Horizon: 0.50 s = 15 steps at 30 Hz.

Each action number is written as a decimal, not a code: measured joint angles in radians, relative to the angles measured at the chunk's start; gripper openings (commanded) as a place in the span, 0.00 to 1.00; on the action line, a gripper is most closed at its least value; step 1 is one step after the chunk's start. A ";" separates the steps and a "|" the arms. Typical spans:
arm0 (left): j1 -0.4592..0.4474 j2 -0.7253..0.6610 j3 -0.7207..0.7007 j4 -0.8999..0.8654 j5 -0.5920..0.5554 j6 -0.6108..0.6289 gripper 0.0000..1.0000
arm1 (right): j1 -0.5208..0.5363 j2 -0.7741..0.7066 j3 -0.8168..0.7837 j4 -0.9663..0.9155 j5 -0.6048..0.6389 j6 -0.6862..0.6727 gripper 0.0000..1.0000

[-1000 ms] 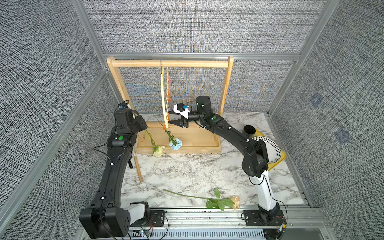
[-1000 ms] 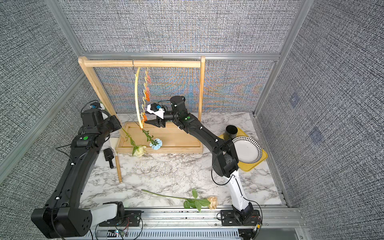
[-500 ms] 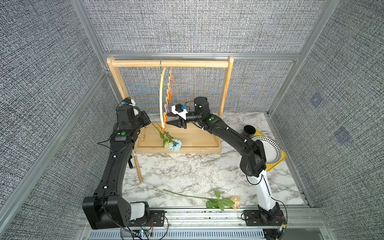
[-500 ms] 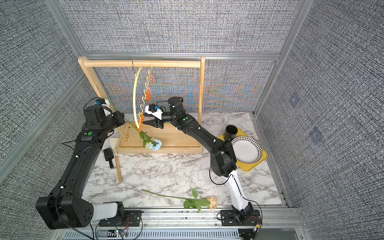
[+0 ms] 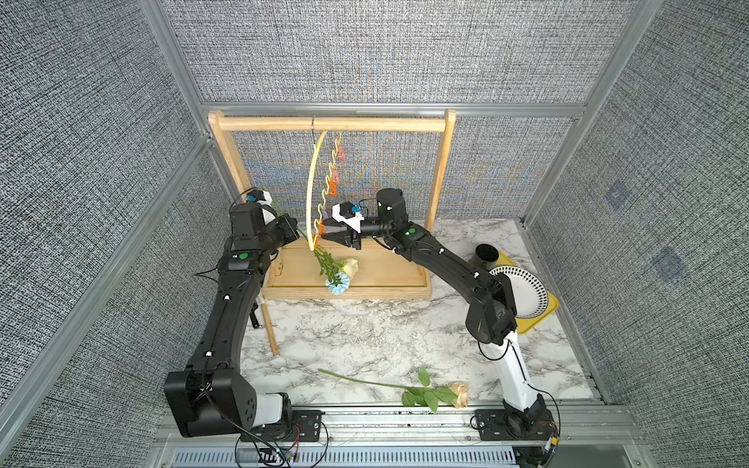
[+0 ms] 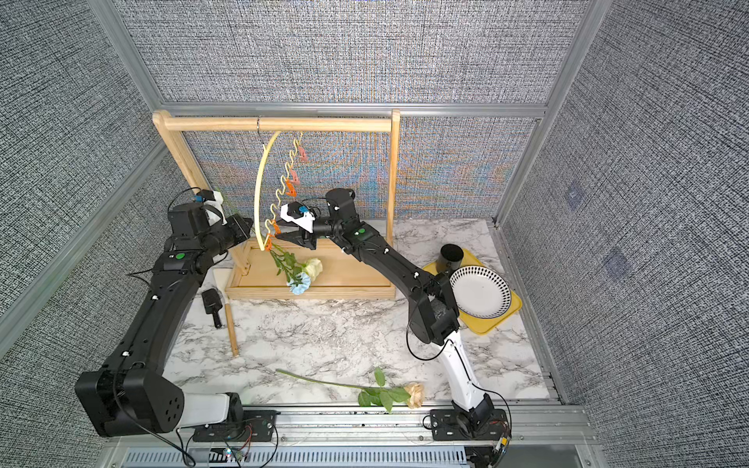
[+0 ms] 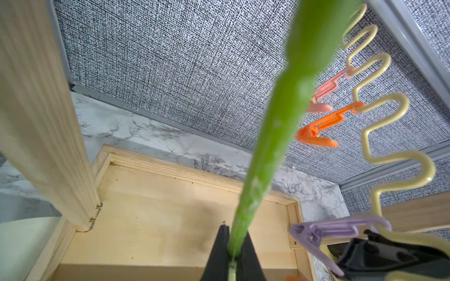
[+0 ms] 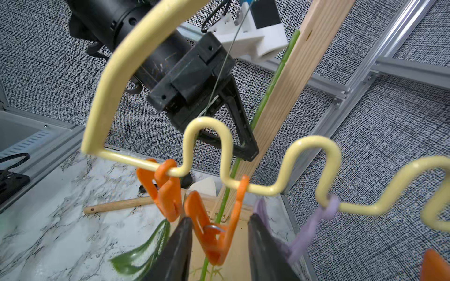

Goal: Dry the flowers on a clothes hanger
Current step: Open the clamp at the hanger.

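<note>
The pale-yellow clothes hanger (image 5: 311,190) (image 6: 259,190) hangs from the rack's bar, its clip end low. My left gripper (image 7: 233,233) (image 5: 298,233) is shut on the green stem (image 7: 267,150) of the cream-white rose (image 5: 349,267) (image 6: 313,267). That stem slants down past the hanger's lowest clips. The light-blue bloom (image 5: 337,283) (image 6: 299,282) dangles just below the rose. My right gripper (image 8: 219,219) (image 5: 324,239) is open, its jaws on either side of an orange clip (image 8: 214,238); the rose stem runs behind that clip. The beige-tan rose (image 5: 460,395) (image 6: 415,395) lies at the table's front edge.
The wooden rack (image 5: 332,123) stands on a shallow wooden base (image 5: 385,279) at the back. A loose wooden stick (image 5: 269,328) and a black brush (image 6: 212,306) lie left of it. A dotted plate (image 5: 523,289) and a black cup (image 5: 486,253) sit on a yellow tray at the right.
My left gripper has carried the cream-white rose to the right, up to the hanger's low end; its bloom now hangs beside the blue one. The hanger has swung slightly.
</note>
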 measured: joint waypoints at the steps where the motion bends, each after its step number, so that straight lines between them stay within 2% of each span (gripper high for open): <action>1: 0.000 0.002 0.001 0.002 0.007 0.000 0.02 | 0.001 0.000 0.001 0.000 0.003 -0.001 0.49; 7: 0.000 0.022 0.014 0.003 0.057 -0.007 0.02 | 0.015 0.006 0.008 0.005 0.035 -0.004 0.49; 11: 0.000 0.024 0.015 0.003 0.079 -0.016 0.02 | 0.023 0.008 0.008 0.005 0.056 -0.004 0.54; 15: 0.000 0.024 0.012 0.004 0.092 -0.023 0.02 | 0.031 0.008 0.006 0.007 0.091 -0.009 0.54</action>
